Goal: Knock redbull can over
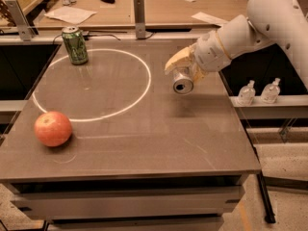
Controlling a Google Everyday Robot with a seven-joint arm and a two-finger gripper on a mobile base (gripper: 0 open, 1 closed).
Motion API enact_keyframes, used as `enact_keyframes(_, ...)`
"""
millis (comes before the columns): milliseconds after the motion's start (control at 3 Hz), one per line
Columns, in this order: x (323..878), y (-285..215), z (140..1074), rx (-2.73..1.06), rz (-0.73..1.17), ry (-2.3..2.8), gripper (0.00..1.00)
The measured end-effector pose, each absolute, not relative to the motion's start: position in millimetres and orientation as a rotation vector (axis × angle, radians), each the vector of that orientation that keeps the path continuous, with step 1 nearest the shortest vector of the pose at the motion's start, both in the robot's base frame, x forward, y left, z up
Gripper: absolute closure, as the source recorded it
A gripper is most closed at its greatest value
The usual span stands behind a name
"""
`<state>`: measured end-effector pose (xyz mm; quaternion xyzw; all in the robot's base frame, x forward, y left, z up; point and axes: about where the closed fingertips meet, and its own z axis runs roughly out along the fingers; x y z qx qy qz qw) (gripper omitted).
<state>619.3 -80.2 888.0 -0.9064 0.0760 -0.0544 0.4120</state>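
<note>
My gripper [184,75] hangs over the right middle of the table, on the white arm [250,28] that comes in from the upper right. Its cream fingers [174,61] are shut on the redbull can [183,84]. The can lies on its side in the grip, with its shiny silver top facing the camera. Little of its body shows. It is held above the tabletop, with a faint shadow on the table below it.
A wider green can [74,44] stands upright at the back left, on a white circle [144,88] painted on the grey table [159,143]. A red apple [53,128] lies at the front left. Two small bottles [260,91] stand on a ledge to the right.
</note>
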Motion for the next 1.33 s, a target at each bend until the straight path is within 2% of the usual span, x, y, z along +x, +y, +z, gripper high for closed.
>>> enact_keyframes(1333, 627, -119, 854, -2.669, -0.181, 0.268, 1.00)
